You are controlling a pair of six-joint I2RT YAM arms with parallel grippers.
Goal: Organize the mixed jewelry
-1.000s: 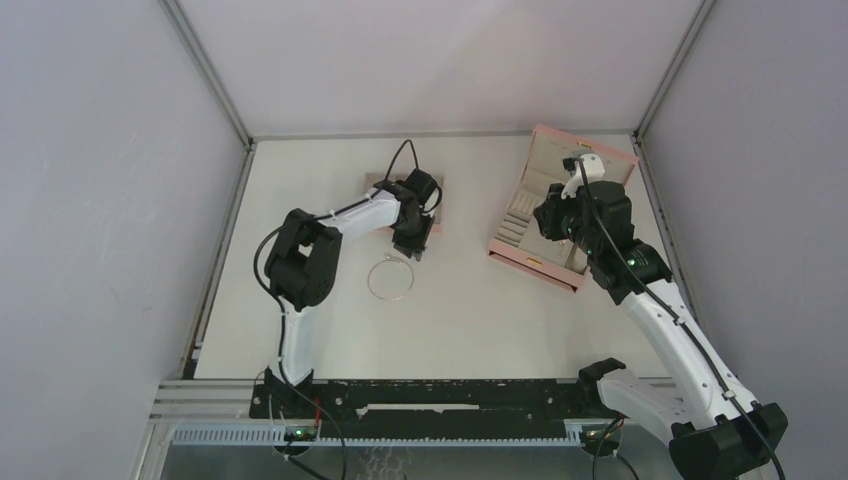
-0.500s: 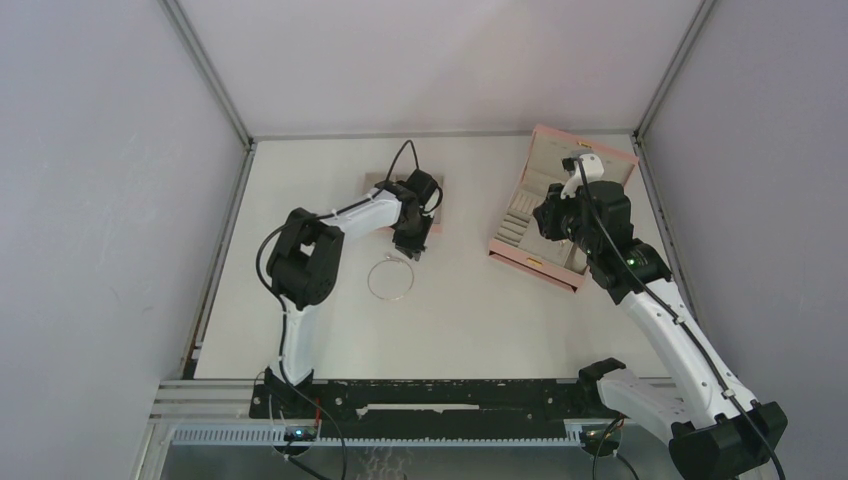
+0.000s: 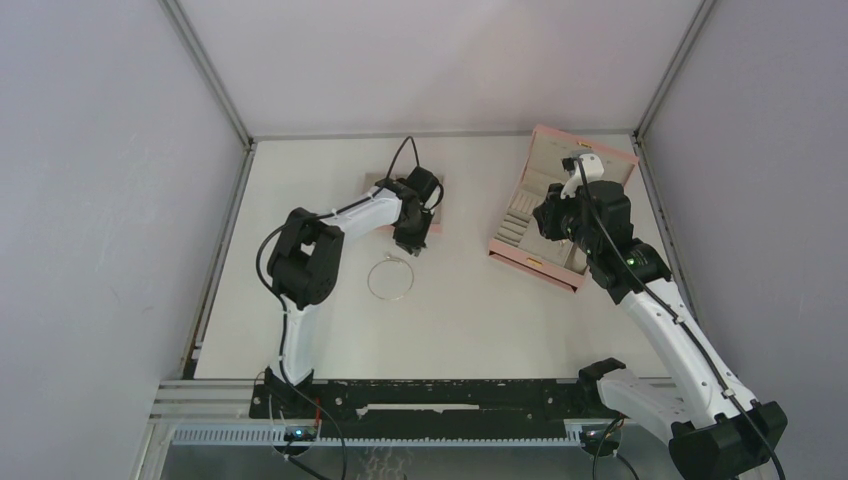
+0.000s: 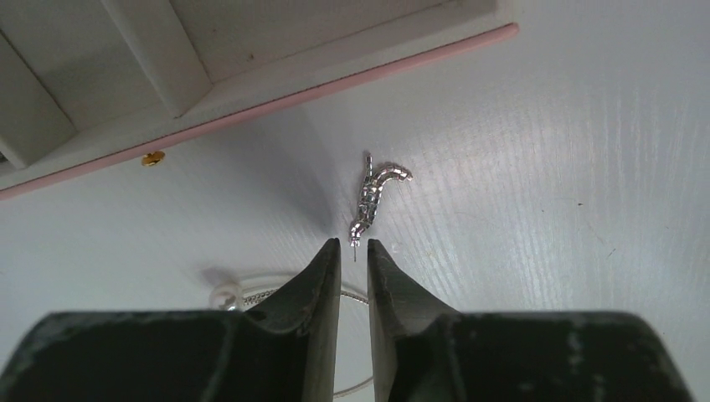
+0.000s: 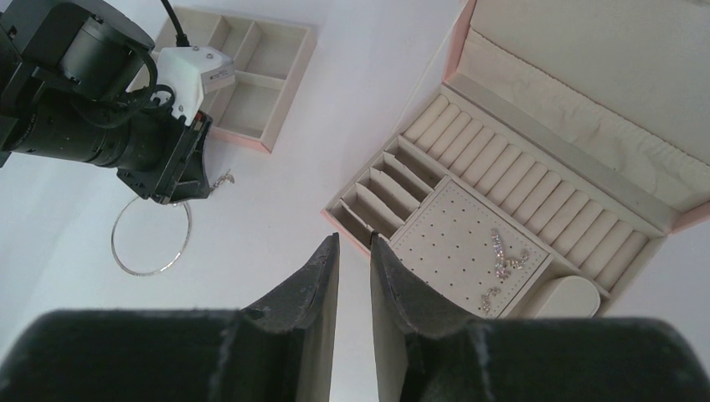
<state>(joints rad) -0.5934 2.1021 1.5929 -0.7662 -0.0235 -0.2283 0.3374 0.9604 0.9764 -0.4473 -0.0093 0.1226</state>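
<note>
L gripper (image 4: 353,245) sits low over the white table (image 3: 470,320), jaws drawn in to a narrow slit. The pin end of a silver beaded earring (image 4: 374,193) pokes into the mouth of that slit w/ daylight on both sides of it, so it isn't pinched. The rest of the earring lies flat on the table, trailing off toward 1 o'clock from the fingertips.

The thin silver wire hoop (image 3: 390,279) lies flat at 6 o'clock from the L gripper in the top view, just beside it. In the L wrist view only an arc of the hoop shows, w/ a small pearl-like bead (image 4: 224,295) on it, at 7 o'clock behind the left finger.

A tiny gold knob sits at 10 o'clock from the fingertips, fixed to the rim of the pink compartment tray (image 4: 276,96). The tray's visible compartments look bare (part of it is cut off by the frame edge).

R gripper (image 5: 353,243) hangs well above the table near the open pink jewelry box (image 5: 519,84), jaws also a narrow slit w/ nothing btw them. In the box, two small silver pieces (image 5: 506,255) lie on the perforated pad, at approx 3 o'clock from the R fingertips. The box stands at 3 o'clock from the tray, well apart.
</note>
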